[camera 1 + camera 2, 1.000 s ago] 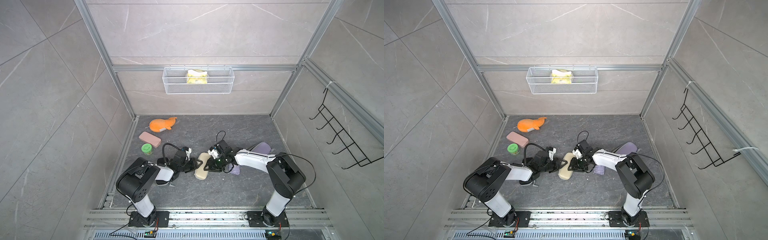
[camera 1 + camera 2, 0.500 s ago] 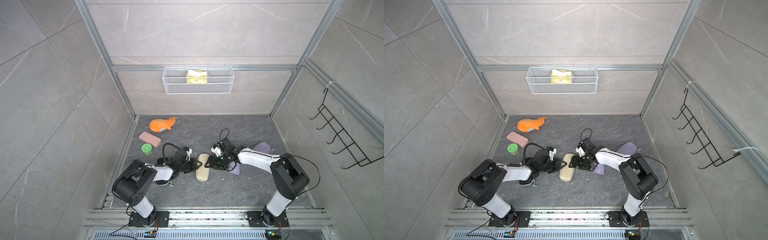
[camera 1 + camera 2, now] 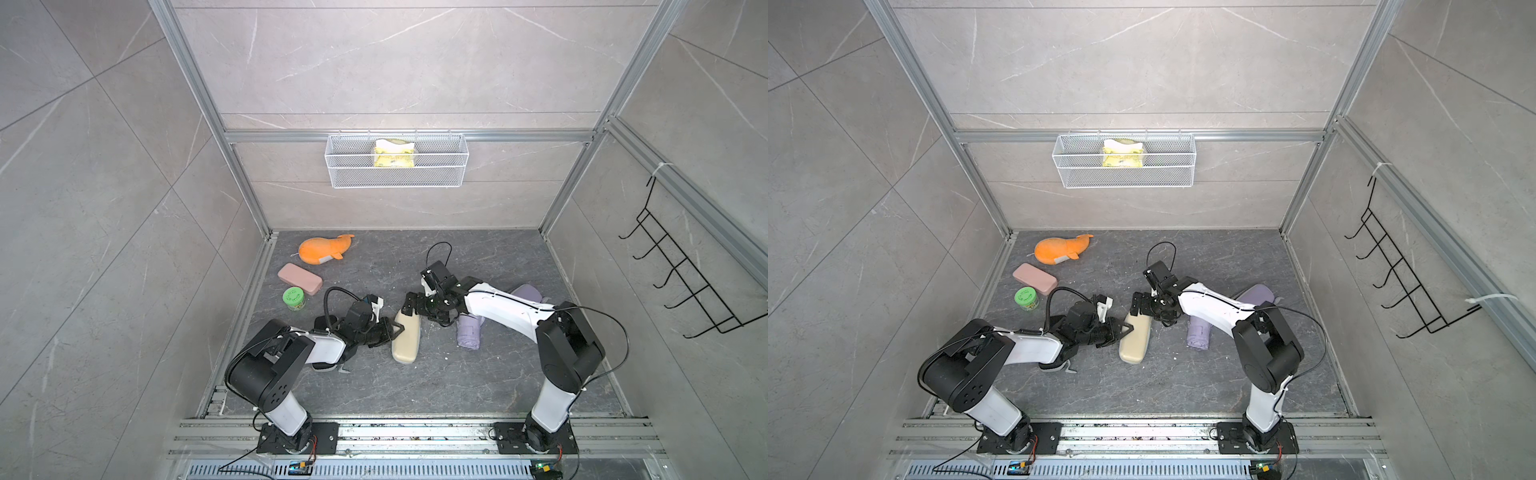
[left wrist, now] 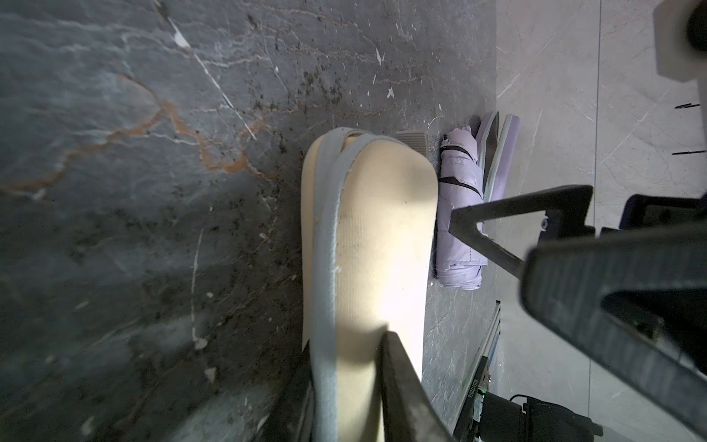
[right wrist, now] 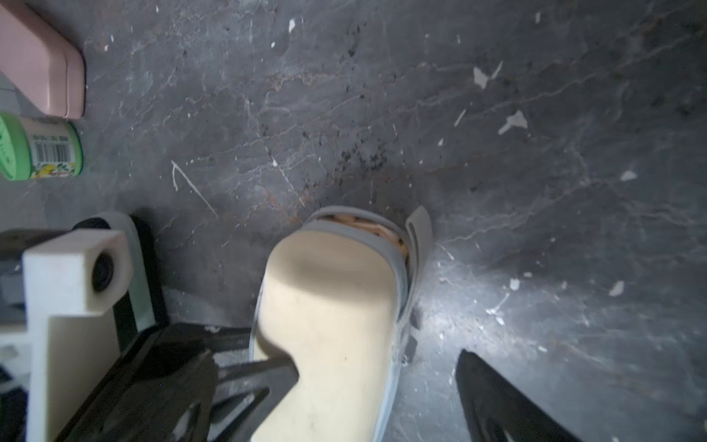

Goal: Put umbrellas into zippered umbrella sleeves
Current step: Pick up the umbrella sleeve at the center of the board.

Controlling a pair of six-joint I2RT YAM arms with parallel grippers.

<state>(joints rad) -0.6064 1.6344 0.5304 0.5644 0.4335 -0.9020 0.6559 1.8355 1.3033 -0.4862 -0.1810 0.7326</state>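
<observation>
The cream sleeve lay mid-surface, its far end unzipped, with a sliver of the beige umbrella showing in the gap. The left claw pinched the sleeve's near side. The right claw hung wide open over the sleeve's far end, holding nothing; both fingers showed in its wrist view. Beside the sleeve lay the lavender umbrella. Beyond it, the lavender sleeve was half hidden under the right arm.
</observation>
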